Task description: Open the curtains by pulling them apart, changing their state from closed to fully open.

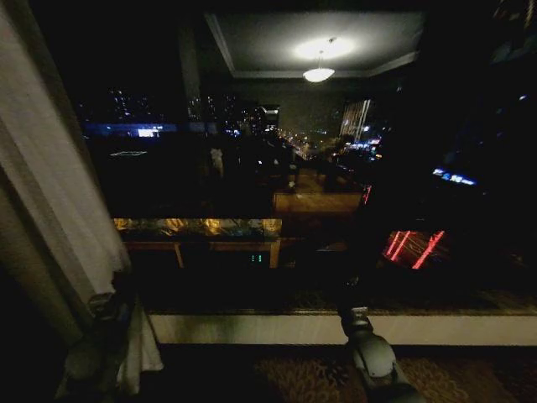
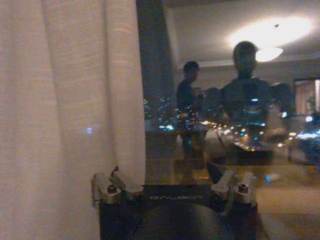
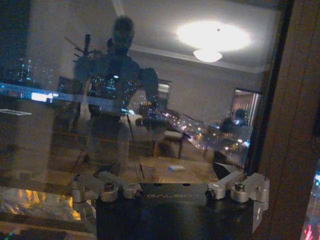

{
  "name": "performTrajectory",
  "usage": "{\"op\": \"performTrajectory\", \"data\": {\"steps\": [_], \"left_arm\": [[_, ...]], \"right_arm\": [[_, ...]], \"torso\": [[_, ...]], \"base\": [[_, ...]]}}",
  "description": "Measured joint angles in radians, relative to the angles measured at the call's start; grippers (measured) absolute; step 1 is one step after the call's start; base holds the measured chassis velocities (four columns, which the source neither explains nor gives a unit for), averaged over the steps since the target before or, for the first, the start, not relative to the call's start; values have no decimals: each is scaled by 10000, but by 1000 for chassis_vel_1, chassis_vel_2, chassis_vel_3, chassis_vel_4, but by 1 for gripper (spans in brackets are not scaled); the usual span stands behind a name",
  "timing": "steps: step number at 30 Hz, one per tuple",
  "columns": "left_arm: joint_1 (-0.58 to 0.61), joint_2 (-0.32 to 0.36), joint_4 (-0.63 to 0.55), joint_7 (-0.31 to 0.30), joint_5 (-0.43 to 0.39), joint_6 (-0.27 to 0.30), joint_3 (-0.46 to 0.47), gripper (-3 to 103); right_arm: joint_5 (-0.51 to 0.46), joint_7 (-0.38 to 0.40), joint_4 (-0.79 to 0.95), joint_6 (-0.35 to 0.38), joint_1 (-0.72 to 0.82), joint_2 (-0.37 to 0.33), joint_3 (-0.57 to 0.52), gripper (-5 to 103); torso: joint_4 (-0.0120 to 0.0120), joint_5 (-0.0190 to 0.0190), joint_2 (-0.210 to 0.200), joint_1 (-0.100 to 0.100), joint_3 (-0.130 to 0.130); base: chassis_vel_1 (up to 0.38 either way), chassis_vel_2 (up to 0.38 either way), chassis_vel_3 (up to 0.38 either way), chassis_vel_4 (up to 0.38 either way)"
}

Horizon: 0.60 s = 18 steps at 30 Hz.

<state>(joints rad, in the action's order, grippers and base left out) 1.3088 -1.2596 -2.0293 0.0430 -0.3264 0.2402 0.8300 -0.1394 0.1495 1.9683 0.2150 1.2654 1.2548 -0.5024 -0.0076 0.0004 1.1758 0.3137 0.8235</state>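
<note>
Curtain panel: you see one sheer cream-white pleated curtain (image 1: 59, 201) gathered at the left edge of the window, hanging to the floor; its lower part bunches beside the sill's left end.
Same panel, left wrist view: the curtain (image 2: 65, 100) stands directly ahead of the left gripper's one side, its free edge running vertically.
Left gripper: the left gripper (image 2: 175, 187) has its fingers spread apart — one finger sits right at the fabric; you cannot tell whether it touches.
Left arm, head view: low at the left, in front of the curtain's lower part.
Window glass: the window (image 1: 277, 151) is uncovered across its middle and right — city lights and a reflected ceiling lamp show in it.
Right gripper: the right gripper (image 3: 172, 190) faces the bare glass, fingers spread, holding nothing, close to a dark vertical frame (image 3: 292, 125).
Sill: the pale sill (image 1: 336, 329) runs along the window's bottom edge.
</note>
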Motion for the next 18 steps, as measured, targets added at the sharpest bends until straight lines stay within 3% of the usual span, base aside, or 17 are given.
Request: {"op": "performTrajectory", "data": {"steps": [2, 5, 13, 17, 18], "left_arm": [[91, -141, -112, -504, 182, 17, -95, 93], [200, -287, -339, -1047, 387, 172, -151, 99], [500, -634, -925, -1807, 1713, 372, -252, 100], [783, -1083, -1447, -2989, 2267, 1080, -201, 100], [783, -1083, -1447, -2989, 2267, 1080, -201, 100]], "right_arm": [[-197, -1, 6, 50, 19, -104, -156, 100], [-345, -3, 3, 52, 86, -202, -254, 100], [-657, -20, -75, 50, -2, -431, -324, 100], [-758, -110, -183, 44, -87, -542, -274, 100], [-758, -110, -183, 44, -87, -542, -274, 100]], "torso": [[0, 0, 0, 0, 0], [-1, 0, -1, 0, 1], [-1, -1, -1, 0, 1], [0, 0, -1, 0, 0], [0, 0, -1, 0, 0]], "base": [[0, 0, 0, 0], [0, 0, 0, 0], [0, 0, 0, 0], [0, 0, 0, 0], [0, 0, 0, 0]]}}
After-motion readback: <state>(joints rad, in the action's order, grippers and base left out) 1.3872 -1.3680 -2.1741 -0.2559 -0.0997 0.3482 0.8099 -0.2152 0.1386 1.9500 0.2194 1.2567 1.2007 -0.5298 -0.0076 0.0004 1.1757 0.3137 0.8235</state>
